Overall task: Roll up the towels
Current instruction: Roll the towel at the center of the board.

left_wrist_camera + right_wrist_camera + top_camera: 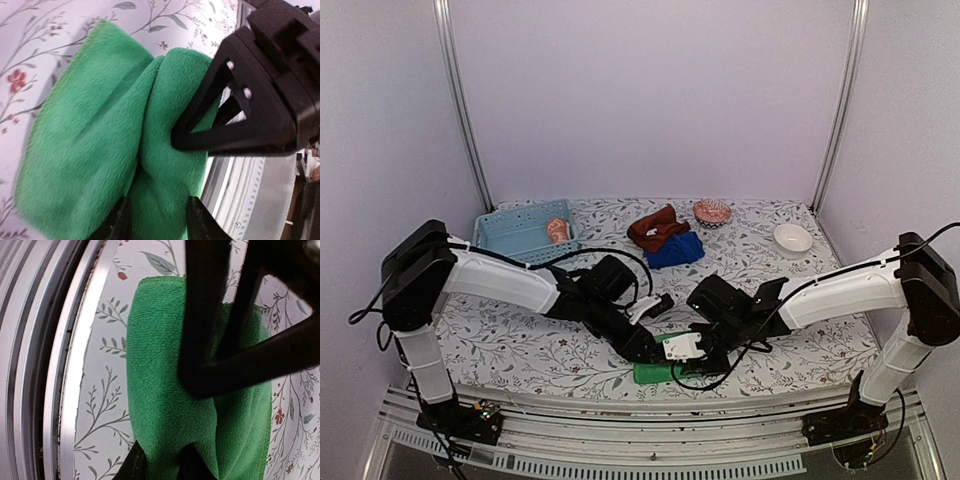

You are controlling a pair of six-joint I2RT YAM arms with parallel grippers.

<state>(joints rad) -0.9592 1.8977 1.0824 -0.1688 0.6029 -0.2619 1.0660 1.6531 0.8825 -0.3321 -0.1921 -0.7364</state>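
Observation:
The green towel (653, 374) lies partly rolled at the table's front edge. In the left wrist view it (100, 150) shows a thick fold. My left gripper (159, 222) is opening at that fold, and my right gripper (162, 465) is shut on the roll's other end (160, 390). From above, the left gripper (662, 362) and right gripper (688, 364) meet tip to tip over the towel. The rust-brown towel (657, 228) and deep blue towel (677, 250) lie crumpled at the back middle. The orange patterned towel (557, 230) sits rolled in the basket.
A light blue slotted basket (515, 232) stands at the back left. A patterned bowl (713, 212) and a small white bowl (792, 238) stand at the back right. The metal rail (55, 365) of the table's front edge runs just beside the green towel.

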